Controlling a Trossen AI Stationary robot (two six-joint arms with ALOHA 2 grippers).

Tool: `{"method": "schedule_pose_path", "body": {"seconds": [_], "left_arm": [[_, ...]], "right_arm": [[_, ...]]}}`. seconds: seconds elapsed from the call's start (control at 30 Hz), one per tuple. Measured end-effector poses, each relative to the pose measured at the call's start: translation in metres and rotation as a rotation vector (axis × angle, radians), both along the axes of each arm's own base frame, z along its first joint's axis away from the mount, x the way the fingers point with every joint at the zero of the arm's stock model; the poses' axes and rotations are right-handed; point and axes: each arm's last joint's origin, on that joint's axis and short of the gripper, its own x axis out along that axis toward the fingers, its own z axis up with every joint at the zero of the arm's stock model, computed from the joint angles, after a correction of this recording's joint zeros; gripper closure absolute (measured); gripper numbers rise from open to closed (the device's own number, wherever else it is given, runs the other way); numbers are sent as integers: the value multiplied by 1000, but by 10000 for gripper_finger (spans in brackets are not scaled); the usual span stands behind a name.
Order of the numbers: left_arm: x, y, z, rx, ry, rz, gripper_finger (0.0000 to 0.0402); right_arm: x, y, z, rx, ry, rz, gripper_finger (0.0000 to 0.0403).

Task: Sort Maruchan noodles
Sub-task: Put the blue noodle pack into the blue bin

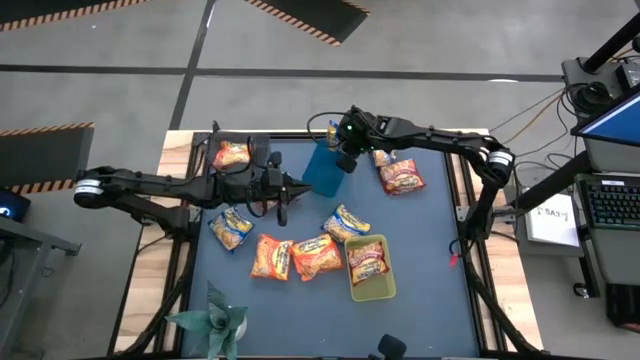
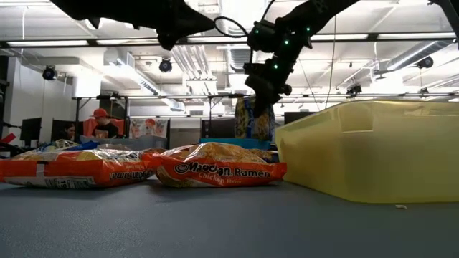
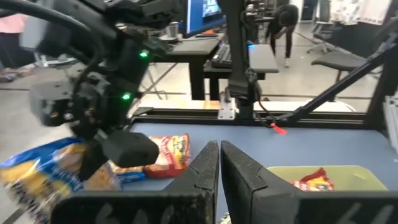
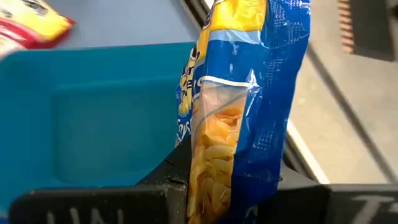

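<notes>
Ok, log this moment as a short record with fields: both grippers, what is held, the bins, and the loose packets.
right gripper: shut on blue-and-yellow packet, held hanging over the blue bin
left gripper: shut, holding nothing, above the table beside the blue bin
blue bin: looks bare inside in the right wrist view
yellow-green bin: one red packet inside
loose packets: orange pair and two blue-and-yellow ones in front, one red and one blue-and-yellow at the back
</notes>
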Motion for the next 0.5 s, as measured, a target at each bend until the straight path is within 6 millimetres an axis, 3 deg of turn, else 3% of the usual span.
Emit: {"method": "schedule_pose_path", "body": {"seconds": [0.5], "left_arm": [[-4, 1, -5, -3, 4, 42, 402]], "right_arm": [[8, -5, -3, -34, -71, 5, 337]]}}
